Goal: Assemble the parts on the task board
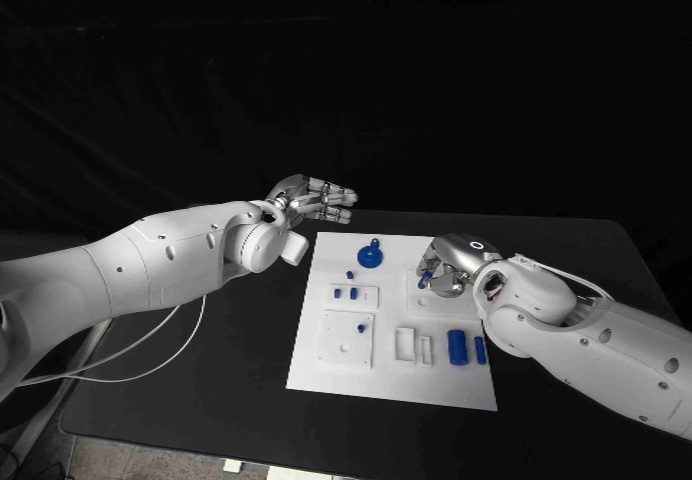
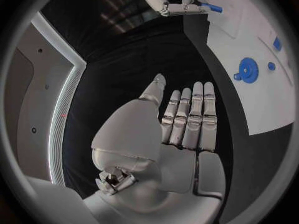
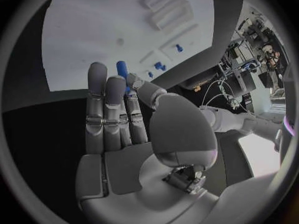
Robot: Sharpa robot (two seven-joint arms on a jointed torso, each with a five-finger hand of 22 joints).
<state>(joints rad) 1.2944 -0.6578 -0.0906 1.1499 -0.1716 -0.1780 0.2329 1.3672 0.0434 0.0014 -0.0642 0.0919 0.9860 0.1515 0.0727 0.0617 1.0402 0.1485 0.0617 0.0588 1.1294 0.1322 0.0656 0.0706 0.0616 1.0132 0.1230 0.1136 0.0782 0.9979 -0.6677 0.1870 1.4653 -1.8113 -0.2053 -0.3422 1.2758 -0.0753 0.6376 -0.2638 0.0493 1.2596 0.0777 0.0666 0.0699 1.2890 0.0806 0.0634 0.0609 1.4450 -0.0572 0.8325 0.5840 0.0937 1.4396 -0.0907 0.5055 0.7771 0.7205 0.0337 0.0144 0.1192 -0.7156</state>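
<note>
The white task board [image 1: 378, 375] lies in the middle of the black table. A round blue part with a knob [image 1: 371, 257] stands near its far edge, with small blue pegs [image 1: 348, 294] just in front of it. Two blue cylinders [image 1: 459, 346] lie near the board's right edge. My right hand [image 1: 444, 268] hovers over the board's right side and pinches a short blue peg [image 2: 212, 7] between thumb and fingers; the same peg [image 3: 122, 67] shows by its fingertips. My left hand [image 1: 313, 201] is raised off the board's far left corner, fingers straight and holding nothing.
White blocks [image 1: 414, 345] and a square white plate [image 1: 348, 337] sit on the board's near half. Black table [image 1: 188, 400] surrounds the board on all sides. A cable [image 1: 144, 350] hangs from my left arm near the table's left edge.
</note>
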